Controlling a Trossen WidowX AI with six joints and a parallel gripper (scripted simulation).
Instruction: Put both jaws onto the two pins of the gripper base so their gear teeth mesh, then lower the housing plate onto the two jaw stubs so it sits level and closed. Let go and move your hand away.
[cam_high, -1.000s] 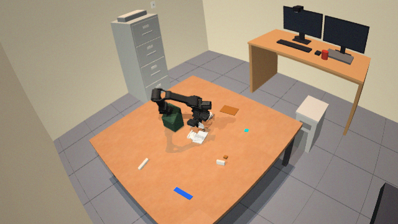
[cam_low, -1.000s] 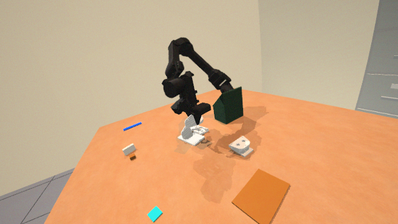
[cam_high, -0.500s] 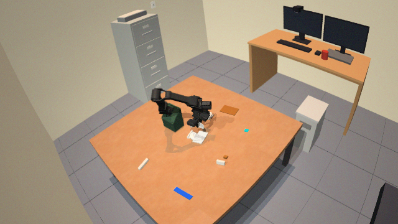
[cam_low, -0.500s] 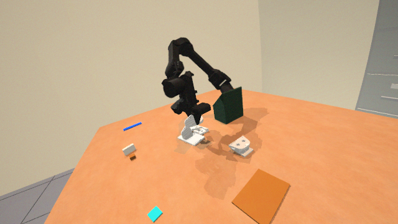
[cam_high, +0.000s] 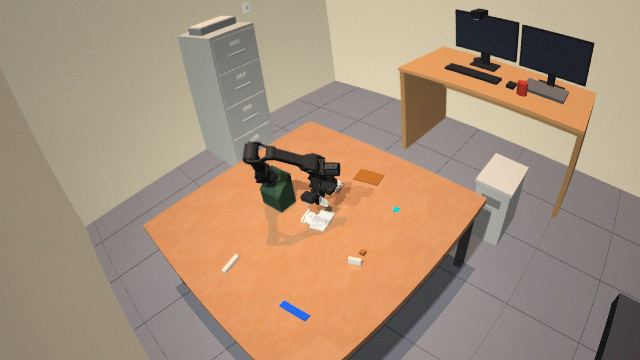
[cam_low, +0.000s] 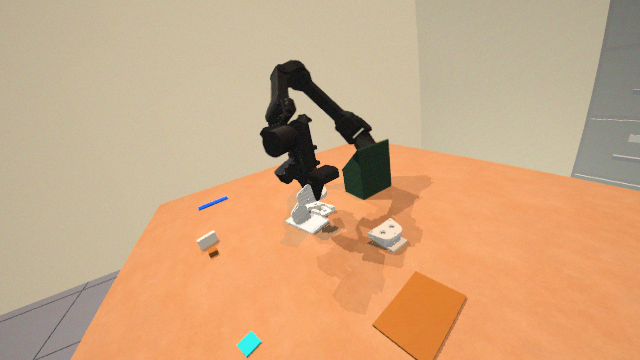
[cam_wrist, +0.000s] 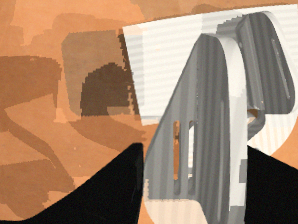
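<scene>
My gripper (cam_high: 320, 200) (cam_low: 317, 194) (cam_wrist: 185, 152) is shut on a white jaw (cam_wrist: 212, 115) and holds it upright, low over the gripper base (cam_high: 319, 226) (cam_low: 312, 227) (cam_wrist: 162, 60). The base is a white plate lying on the table. The other jaw (cam_low: 299, 215) (cam_wrist: 267, 62) stands on the base, close beside the held one. Whether the held jaw touches the base or its pin cannot be told; the pins and gear teeth are mostly hidden. The housing plate (cam_high: 340, 185) (cam_low: 389, 232), white with two holes on its face, lies apart from the base, partly behind the arm in the top view.
A dark green block (cam_high: 278, 192) (cam_low: 368, 170) stands by the arm's foot. An orange-brown sheet (cam_high: 369, 177) (cam_low: 420, 316) lies beyond the housing plate. A cyan square (cam_high: 396, 209) (cam_low: 249, 343), a white block (cam_high: 355, 261) (cam_low: 207, 240) and a blue strip (cam_high: 294, 310) (cam_low: 213, 203) lie farther off.
</scene>
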